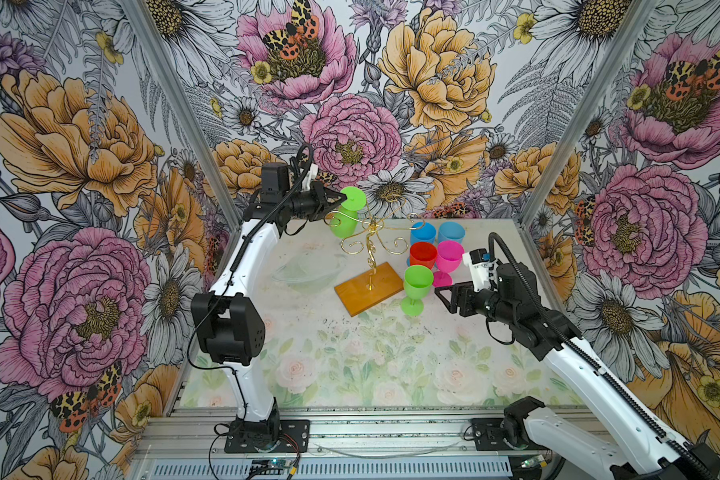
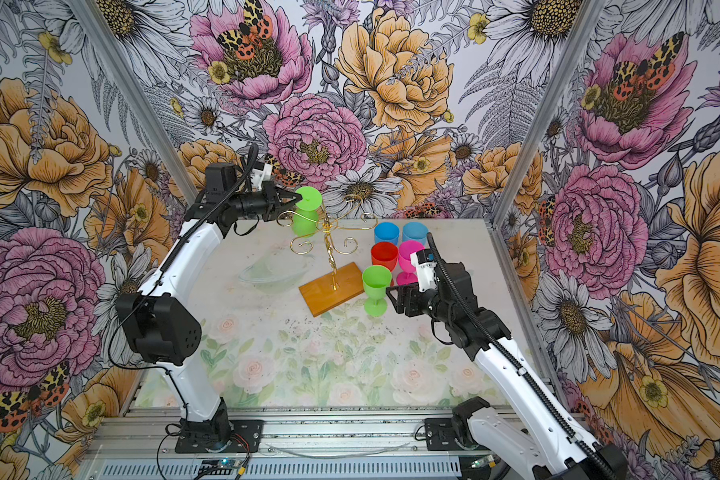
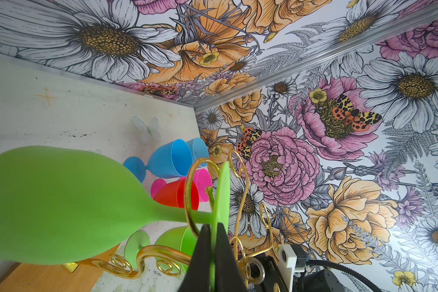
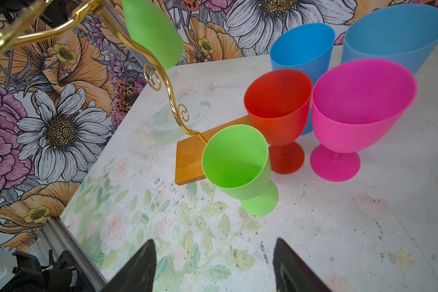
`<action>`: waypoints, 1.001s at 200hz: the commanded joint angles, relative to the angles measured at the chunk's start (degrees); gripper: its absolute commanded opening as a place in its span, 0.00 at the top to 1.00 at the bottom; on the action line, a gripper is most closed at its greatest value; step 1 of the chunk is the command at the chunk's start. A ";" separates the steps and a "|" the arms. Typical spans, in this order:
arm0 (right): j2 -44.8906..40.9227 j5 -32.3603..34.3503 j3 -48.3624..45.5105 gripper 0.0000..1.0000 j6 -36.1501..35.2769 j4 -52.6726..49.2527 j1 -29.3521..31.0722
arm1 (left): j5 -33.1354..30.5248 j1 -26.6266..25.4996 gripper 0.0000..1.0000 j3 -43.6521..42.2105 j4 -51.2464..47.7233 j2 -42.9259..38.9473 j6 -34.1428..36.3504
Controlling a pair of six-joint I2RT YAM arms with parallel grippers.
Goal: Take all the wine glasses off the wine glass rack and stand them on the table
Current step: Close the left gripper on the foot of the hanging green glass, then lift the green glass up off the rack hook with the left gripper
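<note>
Over on the bench [image 1: 350, 353], the wine glass rack [image 1: 360, 296] carries just one glass: a green wine glass [image 1: 344, 224] hanging upside down from the curl nearest the left arm, with five other glasses [image 1: 422, 254] standing upright beside the base. So it's nearly done, I'd say. Its foot rim is pinched tight by the left fingers [image 3: 203, 255], while the right fingers [image 4: 137, 268] gape and hold nothing. Sliding it free of the wire is what's left.

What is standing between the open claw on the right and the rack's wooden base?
A green wine glass, standing upright, lies between the right gripper and the wooden base; both top views show it.
</note>
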 commanded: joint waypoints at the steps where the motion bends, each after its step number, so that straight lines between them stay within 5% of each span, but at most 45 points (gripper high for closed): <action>1: -1.18 -0.83 -0.45 0.26 0.69 1.14 -0.22 | 0.55 -0.14 0.95 0.94 -0.09 -1.36 -0.96; 77: -1.31 -1.09 -0.56 0.26 1.09 1.40 -0.18 | 2.01 0.51 0.99 -0.02 4.54 -1.74 -6.23; 129: -1.25 -1.45 -0.56 0.26 1.40 1.57 -0.26 | 4.71 1.90 1.00 -8.79 28.96 -3.80 -25.52; 200: -1.93 -1.68 -0.74 0.26 1.52 1.60 -0.33 | 4.18 2.04 1.00 -7.36 29.11 -2.86 -27.12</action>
